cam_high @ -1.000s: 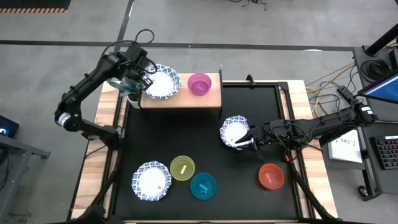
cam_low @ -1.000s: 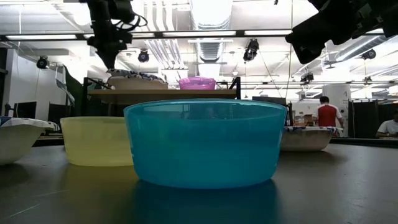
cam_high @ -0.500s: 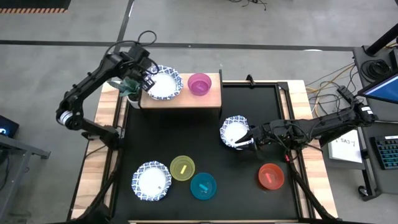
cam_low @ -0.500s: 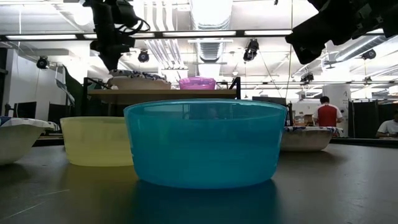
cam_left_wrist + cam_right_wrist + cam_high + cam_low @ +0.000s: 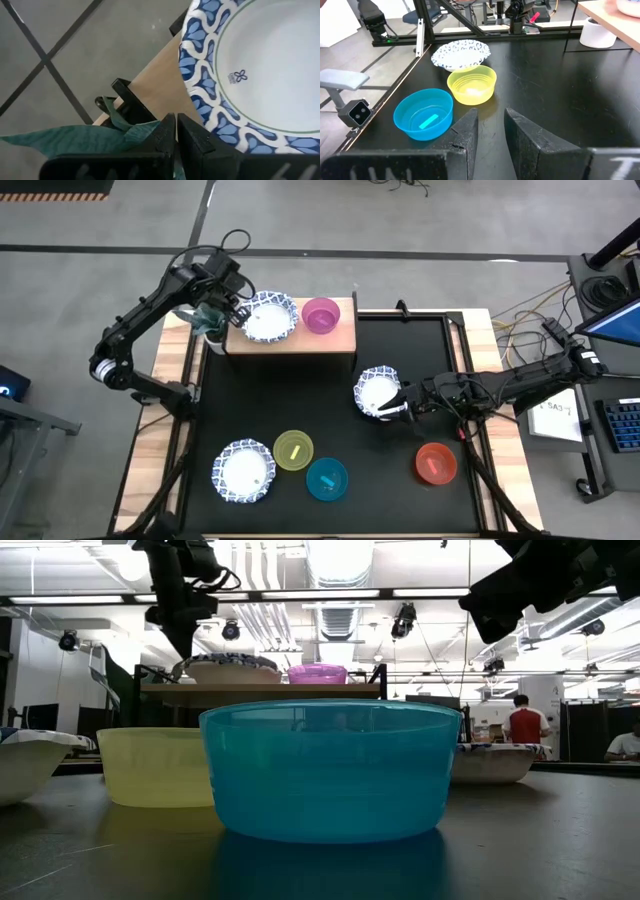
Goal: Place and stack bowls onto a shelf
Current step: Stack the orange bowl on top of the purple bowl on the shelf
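Two bowls on the shelf (image 5: pixel 300 340) upper centre: white bowl (image 5: pixel 268 316), purple (image 5: pixel 321 314). Five left on desk (image 5: pixel 330 430). Left claw (image 5: pixel 176 131) pressed together beside it; right claw (image 5: pixel 490 131) spread (empty).

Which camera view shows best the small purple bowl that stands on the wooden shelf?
The high view: it shows the small purple bowl whole from above, on the light-wood shelf, beside the blue-rimmed white bowl. The low view shows only its side. The two wrist views do not show it.

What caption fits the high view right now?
Left gripper nudges a patterned bowl beside the purple bowl on the shelf.
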{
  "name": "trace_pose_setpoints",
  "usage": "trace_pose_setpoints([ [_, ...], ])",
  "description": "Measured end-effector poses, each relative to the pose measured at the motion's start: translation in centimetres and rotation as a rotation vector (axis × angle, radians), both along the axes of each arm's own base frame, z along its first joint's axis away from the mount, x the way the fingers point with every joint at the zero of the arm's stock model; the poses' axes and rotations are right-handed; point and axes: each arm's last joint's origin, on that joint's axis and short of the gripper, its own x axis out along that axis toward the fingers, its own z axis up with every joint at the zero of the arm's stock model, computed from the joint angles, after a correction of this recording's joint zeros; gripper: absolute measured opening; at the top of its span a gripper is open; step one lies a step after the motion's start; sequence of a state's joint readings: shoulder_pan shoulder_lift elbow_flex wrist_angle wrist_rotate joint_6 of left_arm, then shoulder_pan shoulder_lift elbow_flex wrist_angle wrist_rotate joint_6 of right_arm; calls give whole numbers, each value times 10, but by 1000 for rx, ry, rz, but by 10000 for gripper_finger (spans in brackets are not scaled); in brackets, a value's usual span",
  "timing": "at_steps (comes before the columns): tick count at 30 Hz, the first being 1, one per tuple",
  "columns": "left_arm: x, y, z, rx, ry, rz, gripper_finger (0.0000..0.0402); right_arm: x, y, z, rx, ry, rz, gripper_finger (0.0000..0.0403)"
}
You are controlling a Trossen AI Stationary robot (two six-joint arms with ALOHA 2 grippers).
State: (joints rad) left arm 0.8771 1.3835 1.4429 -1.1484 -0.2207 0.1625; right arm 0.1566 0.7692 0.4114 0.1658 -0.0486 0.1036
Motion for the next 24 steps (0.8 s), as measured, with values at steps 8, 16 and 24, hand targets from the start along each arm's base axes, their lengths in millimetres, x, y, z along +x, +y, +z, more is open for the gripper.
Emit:
trace_pose_setpoints([
  [8, 3, -38, 24, 22, -183, -65, 0, 0, 0, 0, -1, -1, -5, 84],
  [16, 18, -111, 32, 90, -498, -297, 0, 0, -3, 0, 35, 5, -115, 84],
  [24, 36, -175, -6, 103, -764, -580, 0, 4, -3, -3, 156, 41, -190, 84],
])
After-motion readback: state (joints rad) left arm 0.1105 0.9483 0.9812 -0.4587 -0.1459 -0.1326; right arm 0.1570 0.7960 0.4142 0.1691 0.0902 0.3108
